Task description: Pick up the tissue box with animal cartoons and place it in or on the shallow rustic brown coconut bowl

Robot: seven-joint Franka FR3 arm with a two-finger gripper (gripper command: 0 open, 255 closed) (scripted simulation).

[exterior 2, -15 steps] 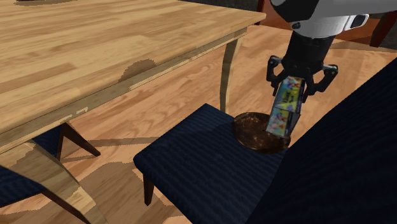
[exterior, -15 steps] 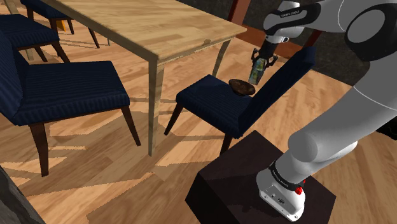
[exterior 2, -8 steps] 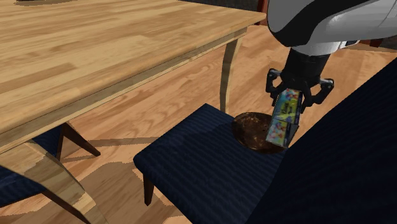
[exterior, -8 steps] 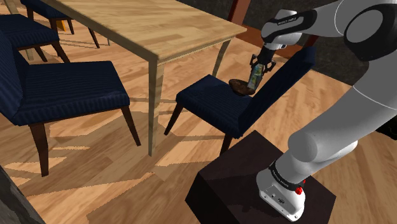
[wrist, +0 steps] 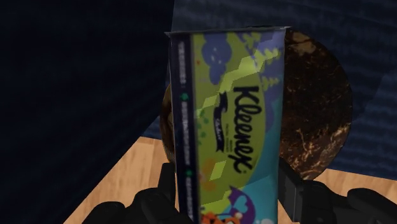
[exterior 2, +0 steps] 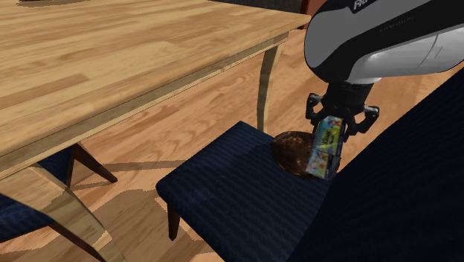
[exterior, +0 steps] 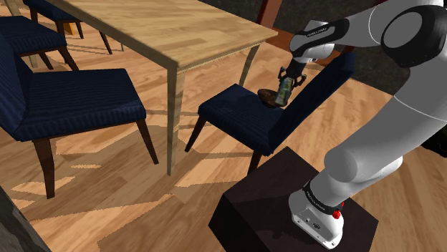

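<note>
Navy chair seat [exterior 2: 230,186] bears brown bowl [exterior 2: 292,151]

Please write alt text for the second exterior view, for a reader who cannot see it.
A black claw holds a colourful tissue box nearly upright over a shallow brown bowl on a dark blue chair seat. A wooden table stands beside the chair.

Home dining room — long wooden table [exterior: 165,28], navy upholstered chairs [exterior: 71,107], plank wood floor [exterior: 107,193].

Chair backrest [exterior 2: 401,193] close beside bowl [exterior 2: 292,151]
</note>
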